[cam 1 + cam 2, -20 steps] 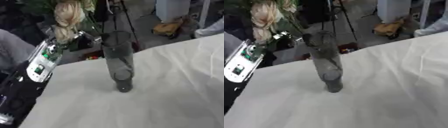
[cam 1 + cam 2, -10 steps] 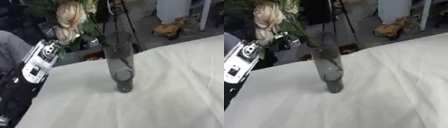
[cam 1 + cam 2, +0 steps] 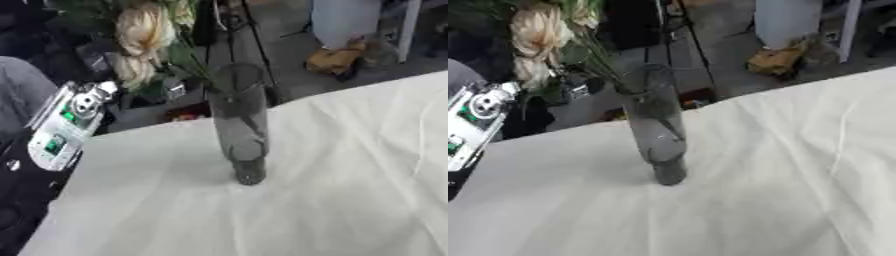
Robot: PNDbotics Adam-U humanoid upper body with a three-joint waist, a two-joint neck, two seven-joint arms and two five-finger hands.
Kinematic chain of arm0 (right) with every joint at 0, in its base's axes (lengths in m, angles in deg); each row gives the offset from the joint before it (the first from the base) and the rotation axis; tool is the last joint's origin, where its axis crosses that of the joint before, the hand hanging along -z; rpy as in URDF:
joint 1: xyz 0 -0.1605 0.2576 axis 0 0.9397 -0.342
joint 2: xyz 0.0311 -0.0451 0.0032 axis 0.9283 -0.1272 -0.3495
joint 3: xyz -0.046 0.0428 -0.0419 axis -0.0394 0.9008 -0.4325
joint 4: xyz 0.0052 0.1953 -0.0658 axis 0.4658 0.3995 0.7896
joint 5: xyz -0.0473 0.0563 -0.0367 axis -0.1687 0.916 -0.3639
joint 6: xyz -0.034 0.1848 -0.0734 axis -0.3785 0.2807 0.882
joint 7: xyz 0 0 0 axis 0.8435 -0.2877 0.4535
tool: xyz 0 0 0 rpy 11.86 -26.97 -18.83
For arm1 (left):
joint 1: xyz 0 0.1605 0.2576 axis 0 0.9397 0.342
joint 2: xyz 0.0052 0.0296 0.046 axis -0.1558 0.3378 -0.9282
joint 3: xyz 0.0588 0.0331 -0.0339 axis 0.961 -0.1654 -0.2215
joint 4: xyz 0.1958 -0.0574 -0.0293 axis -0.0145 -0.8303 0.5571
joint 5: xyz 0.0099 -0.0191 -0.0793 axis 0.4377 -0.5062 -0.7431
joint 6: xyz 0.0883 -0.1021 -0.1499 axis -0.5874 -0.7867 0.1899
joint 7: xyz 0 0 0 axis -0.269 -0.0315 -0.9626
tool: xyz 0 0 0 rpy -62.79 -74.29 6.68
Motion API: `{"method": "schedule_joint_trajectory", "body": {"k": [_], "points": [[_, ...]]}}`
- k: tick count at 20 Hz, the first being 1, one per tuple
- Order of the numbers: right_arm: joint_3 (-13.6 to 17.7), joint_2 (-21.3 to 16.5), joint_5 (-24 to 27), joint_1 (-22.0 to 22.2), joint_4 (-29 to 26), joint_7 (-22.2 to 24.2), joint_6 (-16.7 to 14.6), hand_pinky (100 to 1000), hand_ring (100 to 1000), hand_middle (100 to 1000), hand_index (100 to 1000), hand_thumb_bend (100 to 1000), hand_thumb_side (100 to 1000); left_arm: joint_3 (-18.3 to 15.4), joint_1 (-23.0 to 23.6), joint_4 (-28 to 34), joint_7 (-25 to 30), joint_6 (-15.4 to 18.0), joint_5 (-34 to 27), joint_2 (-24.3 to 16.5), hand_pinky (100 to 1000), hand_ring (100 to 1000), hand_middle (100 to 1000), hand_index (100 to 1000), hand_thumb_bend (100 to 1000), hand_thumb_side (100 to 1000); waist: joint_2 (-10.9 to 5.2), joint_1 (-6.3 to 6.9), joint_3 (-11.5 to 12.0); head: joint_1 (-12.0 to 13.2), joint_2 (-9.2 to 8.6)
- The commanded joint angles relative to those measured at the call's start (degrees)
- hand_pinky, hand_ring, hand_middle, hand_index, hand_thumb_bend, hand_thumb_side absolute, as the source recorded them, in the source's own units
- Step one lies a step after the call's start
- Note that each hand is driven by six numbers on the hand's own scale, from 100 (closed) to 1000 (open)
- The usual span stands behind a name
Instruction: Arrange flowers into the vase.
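Flower stems entering a tall glass vase (image 3: 240,122), upright on the white cloth (image 3: 332,190).

Judged fragile and tippy: narrow, tall, slick glass. Cream flowers (image 3: 140,47) seen up left, light and soft, stems thin and bendable, best held low on the stem. Left arm (image 3: 66,127) visible at left edge; fingers open near the flower stems, gripping nothing. Right hand out of view.
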Motion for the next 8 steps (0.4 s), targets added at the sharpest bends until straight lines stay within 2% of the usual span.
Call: {"method": "schedule_joint_trajectory", "body": {"k": [1, 8], "points": [[0.8, -1.0, 0.1, -0.4, -0.9, -0.4, 0.0, 820, 999, 778, 799, 100, 1000, -0.1, 0.3, 2.5, 0.8, -0.1, -1.0, -3.7, 727, 910, 983, 1000, 472, 1000, -1.63, -1.02, 0.3, -0.5, 0.58], [1.1, -1.0, -0.1, -0.1, -0.9, -1.0, 0.0, 819, 999, 778, 799, 100, 1000, 0.2, 5.6, 9.2, 2.9, -1.1, -4.9, -7.7, 734, 908, 980, 1000, 466, 1000, -1.91, -1.38, 0.7, -0.9, 0.90]]}}
